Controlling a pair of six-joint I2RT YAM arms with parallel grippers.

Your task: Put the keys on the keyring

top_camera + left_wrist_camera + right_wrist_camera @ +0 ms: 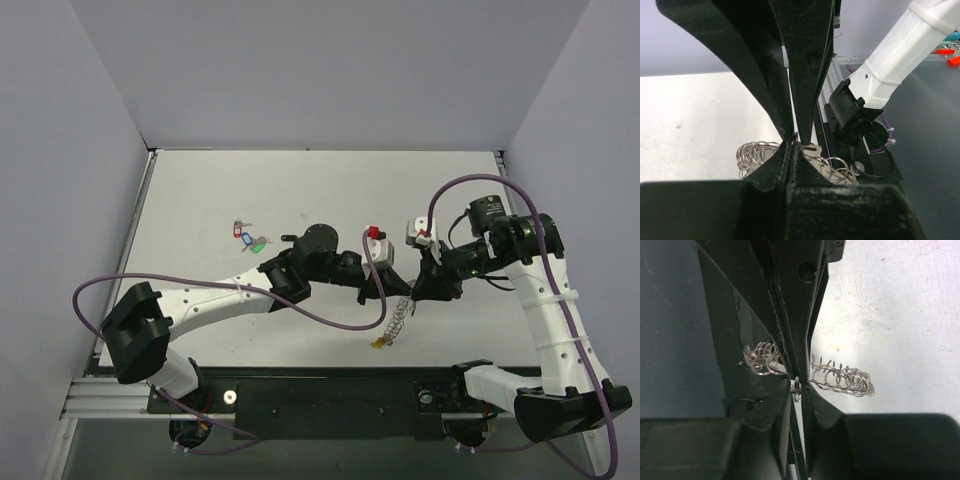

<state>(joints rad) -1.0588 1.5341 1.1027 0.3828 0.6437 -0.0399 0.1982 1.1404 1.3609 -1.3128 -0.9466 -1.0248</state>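
The keyring (398, 320), a wire loop fringed with small silver rings, hangs above the near middle of the table, and a yellow-tagged key (378, 343) dangles from its low end. My left gripper (401, 296) and right gripper (419, 291) meet at its top, the left shut on it, the right opening. In the left wrist view the left gripper (792, 137) pinches the keyring (757, 152), with rings bunched on either side of the jaws. The right gripper (797, 382) is slightly open around the wire of the keyring (842, 377). Loose keys (243, 234) with red, blue and green tags lie on the table at the left.
The white table (200, 190) is walled on three sides. A black rail (330, 395) carrying the arm bases runs along the near edge. Purple cables (330, 315) loop beside both arms.
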